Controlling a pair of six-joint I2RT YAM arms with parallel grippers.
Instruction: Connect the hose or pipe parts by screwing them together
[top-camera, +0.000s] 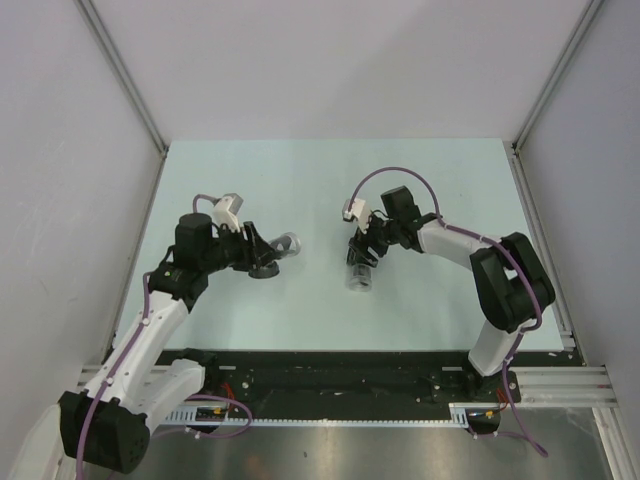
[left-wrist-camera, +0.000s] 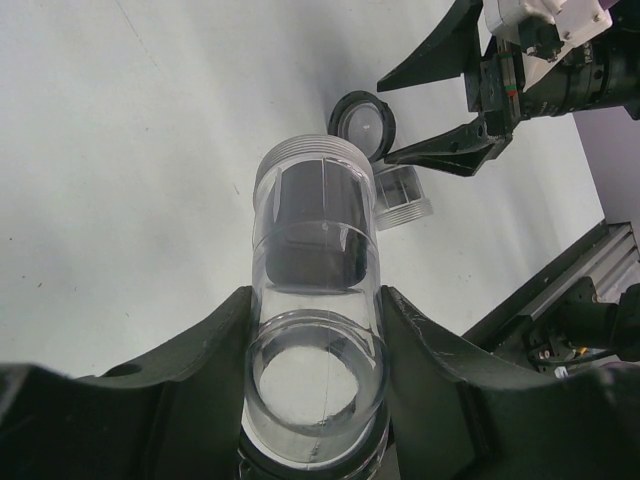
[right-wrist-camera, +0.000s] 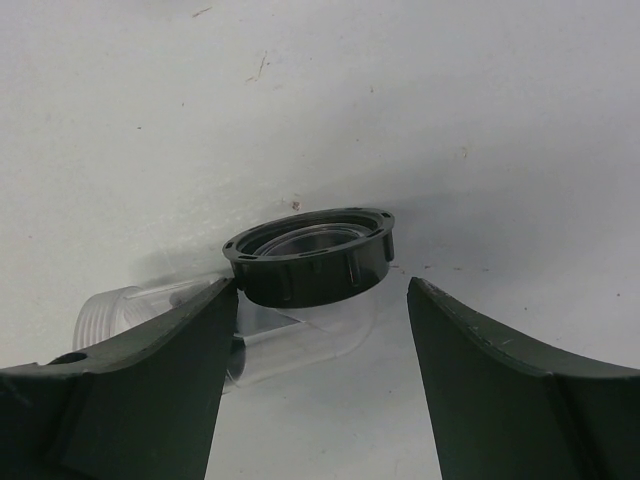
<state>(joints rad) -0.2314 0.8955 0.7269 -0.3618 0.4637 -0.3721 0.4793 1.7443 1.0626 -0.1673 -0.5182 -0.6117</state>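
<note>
Clamped between the fingers (left-wrist-camera: 190, 370) of the left gripper (left-wrist-camera: 315, 300), right under the left wrist lens: clear elbow fitting (left-wrist-camera: 315, 225), with a black nut on one mouth. Grasped on both sides of its body, nut-fitted mouth away from the lens, threaded end (left-wrist-camera: 305, 150) pointing away from the palm. Pale table (left-wrist-camera: 120, 150) visible behind it. From overhead, aimed across toward the right arm.

Beyond that threaded end, lying on the table: clear elbow fitting (left-wrist-camera: 398, 192), with a black ribbed nut (left-wrist-camera: 362, 122) on one mouth and a bare thread on the other. Placed near the middle of the table, at the tips of the right gripper (top-camera: 360, 258), apart from the held elbow and not screwed to it.

From the right wrist: nut uppermost and tilted, clear bend below it resting on the table, threaded stub off to the left of the view. Right gripper released, jaws spread to either side of the nut and not clenched on it. Finger on the left of that view (right-wrist-camera: 150, 380) just beside the nut's rim; unable to tell whether touching. Finger on the right of that view (right-wrist-camera: 500, 380) clearly apart from the nut, with bare table in the gap between.
</note>
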